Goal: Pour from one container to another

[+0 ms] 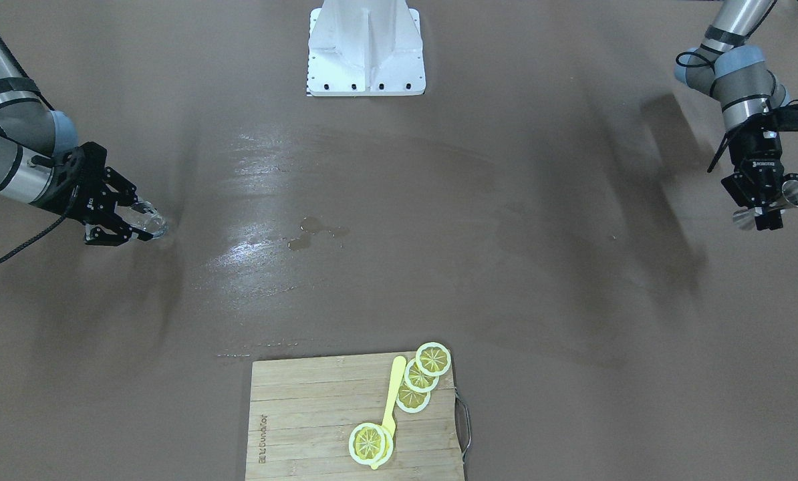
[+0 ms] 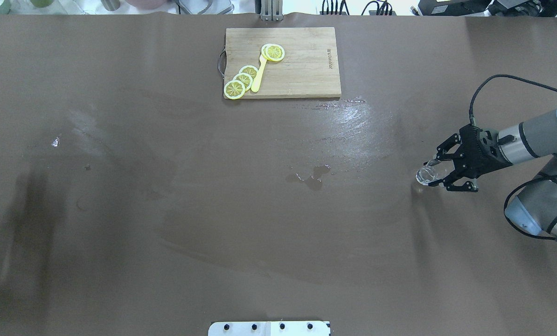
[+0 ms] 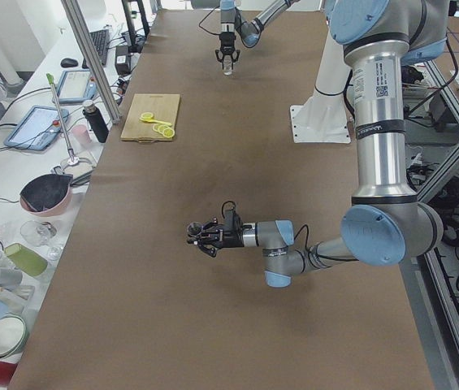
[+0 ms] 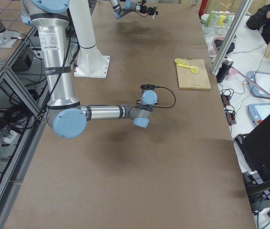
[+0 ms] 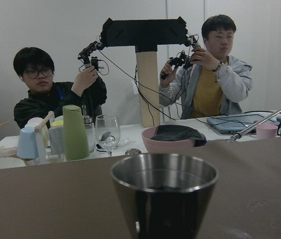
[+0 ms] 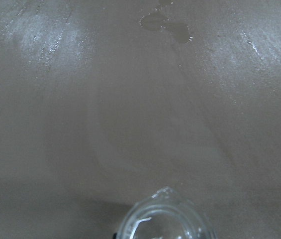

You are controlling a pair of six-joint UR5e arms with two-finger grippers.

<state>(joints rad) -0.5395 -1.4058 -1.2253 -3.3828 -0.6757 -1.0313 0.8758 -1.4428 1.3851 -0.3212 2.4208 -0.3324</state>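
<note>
My left gripper [image 1: 770,214] is shut on a stainless steel cup [image 1: 792,196], held above the table near its left end. In the left wrist view the steel cup [image 5: 165,194] stands upright with its open mouth up. At the table's other end my right gripper [image 2: 439,172] is shut on a small clear glass cup [image 2: 425,175], low over the brown surface. The right wrist view shows only the clear glass cup's rim with a pouring lip [image 6: 165,211] at the bottom. The two containers are far apart.
A small puddle [image 2: 313,175] lies mid-table. At the far edge a wooden cutting board [image 2: 306,70] carries lemon slices [image 2: 241,81] and a yellow utensil [image 2: 259,74]. The robot's white base [image 1: 365,50] is on the near side. Operators and dishes are beyond the table's far edge.
</note>
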